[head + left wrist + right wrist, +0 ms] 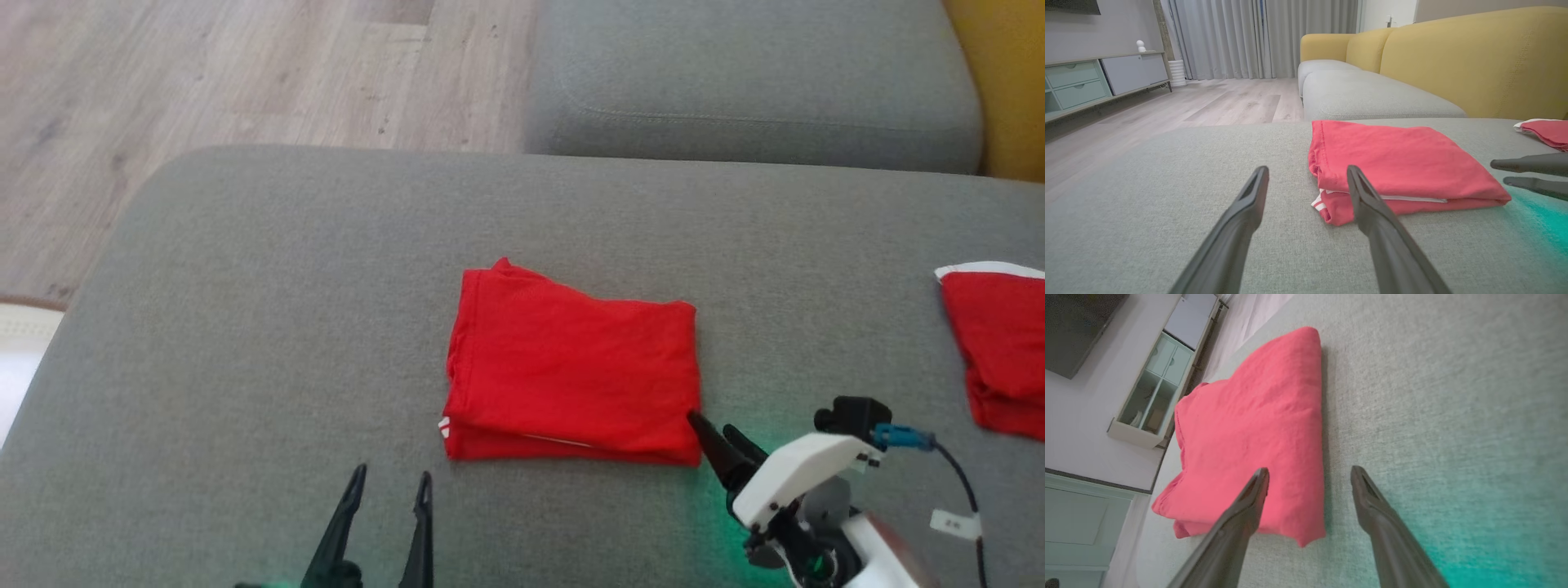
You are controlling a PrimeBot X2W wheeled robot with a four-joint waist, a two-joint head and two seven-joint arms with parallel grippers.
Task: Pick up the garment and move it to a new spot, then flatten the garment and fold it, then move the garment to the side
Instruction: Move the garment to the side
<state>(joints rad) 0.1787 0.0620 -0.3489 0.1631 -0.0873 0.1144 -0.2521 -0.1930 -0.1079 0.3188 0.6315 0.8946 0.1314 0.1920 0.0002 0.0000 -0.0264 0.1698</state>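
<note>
Grey sofa, folded red garment, long axis L-R

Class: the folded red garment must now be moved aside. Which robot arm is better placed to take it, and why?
Probably the right. The right gripper, open, has its fingertips at the near right corner of the folded red garment; the left gripper, also open, sits short of the near left corner.

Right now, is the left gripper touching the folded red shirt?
Apart. The head view shows bare grey cushion between the left gripper and the folded shirt.
</note>
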